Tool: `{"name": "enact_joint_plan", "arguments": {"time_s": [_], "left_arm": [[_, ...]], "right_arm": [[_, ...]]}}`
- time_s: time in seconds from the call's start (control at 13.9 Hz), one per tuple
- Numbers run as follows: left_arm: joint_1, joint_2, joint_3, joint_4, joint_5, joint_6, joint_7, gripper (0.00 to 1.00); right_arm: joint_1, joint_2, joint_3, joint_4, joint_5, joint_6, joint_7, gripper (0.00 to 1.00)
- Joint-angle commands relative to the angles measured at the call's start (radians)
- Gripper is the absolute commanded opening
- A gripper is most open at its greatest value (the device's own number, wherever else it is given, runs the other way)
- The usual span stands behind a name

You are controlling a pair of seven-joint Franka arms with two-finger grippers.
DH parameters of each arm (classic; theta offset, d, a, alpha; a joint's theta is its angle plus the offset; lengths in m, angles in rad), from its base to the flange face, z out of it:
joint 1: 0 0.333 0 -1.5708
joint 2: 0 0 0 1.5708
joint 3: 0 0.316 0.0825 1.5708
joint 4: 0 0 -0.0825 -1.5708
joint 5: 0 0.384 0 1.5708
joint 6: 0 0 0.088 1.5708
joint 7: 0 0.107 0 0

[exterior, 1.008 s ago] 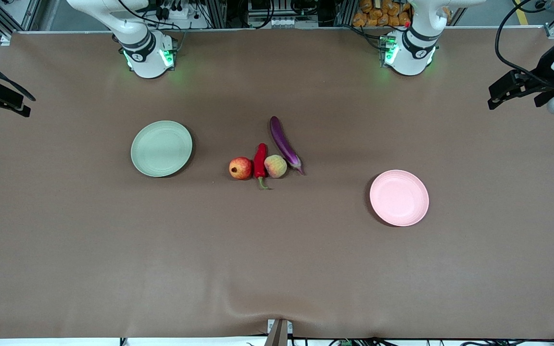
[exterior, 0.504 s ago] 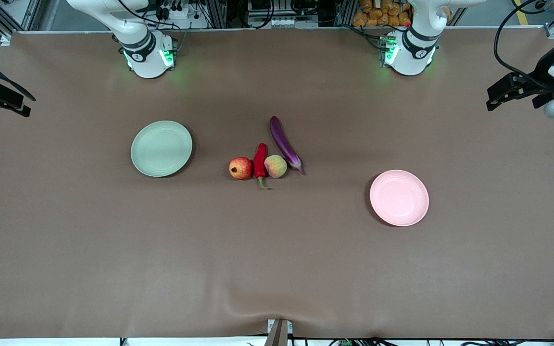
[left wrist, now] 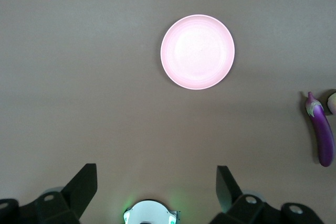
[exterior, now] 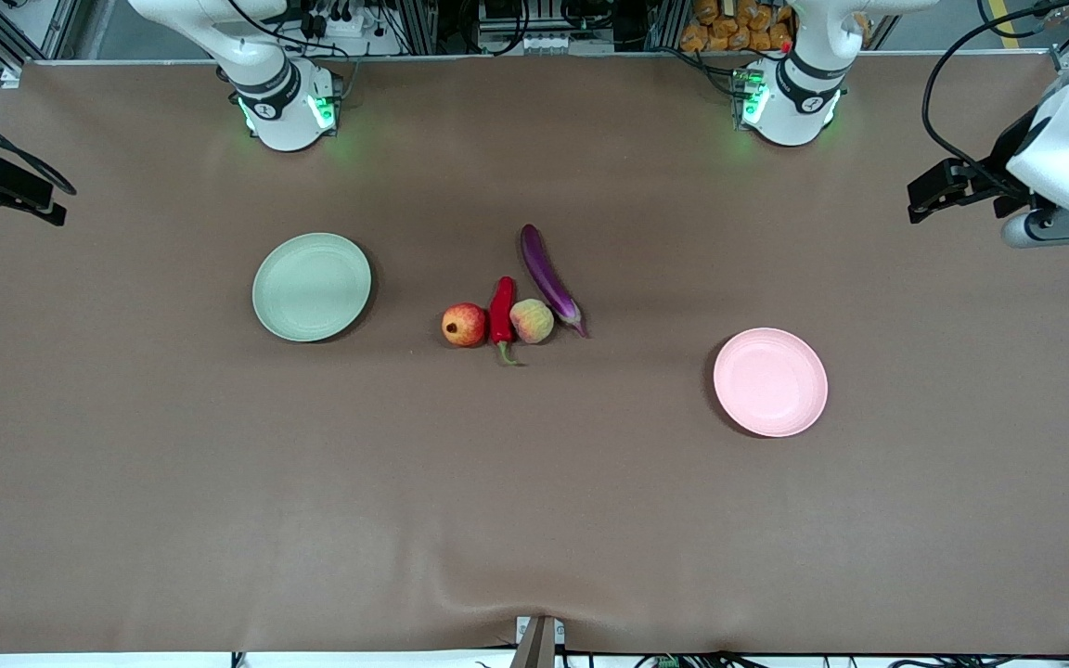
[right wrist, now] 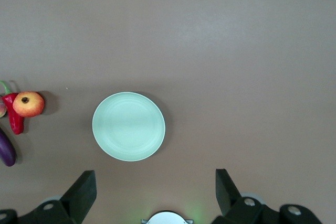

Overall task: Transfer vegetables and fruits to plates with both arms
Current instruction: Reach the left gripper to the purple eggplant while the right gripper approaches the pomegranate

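Eggplant [exterior: 548,275], chili [exterior: 501,312], pomegranate [exterior: 464,325] and peach [exterior: 531,321] lie bunched at the middle of the table [exterior: 534,520] in the front view, well clear of every edge; the chili sits wedged between the two fruits, touching both, and the eggplant's stem end rests just beside the peach. The green plate [exterior: 312,287] waits toward the right arm's end, the pink plate [exterior: 770,381] toward the left arm's end and nearer the camera; both are bare. The left gripper [exterior: 926,197] hangs high over the table's edge at its own end, the right gripper [exterior: 10,193] over the edge at the other.

In the left wrist view, the left gripper [left wrist: 156,184] shows its jaws spread wide and empty, with the pink plate [left wrist: 197,52] and the eggplant [left wrist: 321,135] below.

In the right wrist view, the right gripper [right wrist: 156,187] is likewise agape and holds nothing; the green plate [right wrist: 128,126], pomegranate [right wrist: 28,104] and chili [right wrist: 14,115] lie beneath.

All four pieces look light and stiff. The glossy eggplant may prove slippery and would best be pinched across its mid-length, as would the chili across its body. The round fruits could roll, so jaws should close across their widest part. Tight packing may leave little room for fingers between neighbours.
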Motion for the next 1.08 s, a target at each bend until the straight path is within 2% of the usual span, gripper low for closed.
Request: {"name": "enact_joint_plan", "arguments": {"time_s": [0.0,0.14,0.36,0.5,0.65,0.79,0.86,1.01], "left_arm": [[0.005,-0.03,-0.004,-0.028,-0.004,0.004,-0.013,1.0],[0.003,-0.053,-0.008,-0.057,-0.006,0.004,-0.038,1.0],[0.005,-0.054,-0.141,-0.134,-0.01,0.03,-0.259,1.0],[0.006,-0.054,-0.232,-0.194,-0.01,0.093,-0.354,1.0],[0.003,-0.044,-0.302,-0.276,-0.039,0.221,-0.452,1.0],[0.002,-0.034,-0.39,-0.39,-0.079,0.417,-0.596,1.0],[0.002,-0.011,-0.454,-0.442,-0.079,0.515,-0.676,1.0],[-0.007,0.104,-0.556,-0.47,-0.076,0.66,-0.802,1.0]], "right_arm": [[0.029,-0.007,0.01,0.005,0.01,-0.028,0.011,1.0],[0.058,-0.009,0.01,0.006,0.012,-0.04,0.011,1.0],[0.072,-0.006,0.009,0.034,0.064,-0.04,0.011,1.0],[0.075,-0.006,0.007,0.037,0.104,-0.034,0.01,1.0],[0.097,-0.004,0.007,0.038,0.107,-0.03,0.01,1.0],[0.121,-0.001,0.007,0.038,0.11,-0.019,0.01,1.0],[0.144,0.016,0.007,0.038,0.116,-0.001,0.008,1.0],[0.187,0.063,0.006,0.038,0.119,0.021,0.007,1.0]]}}
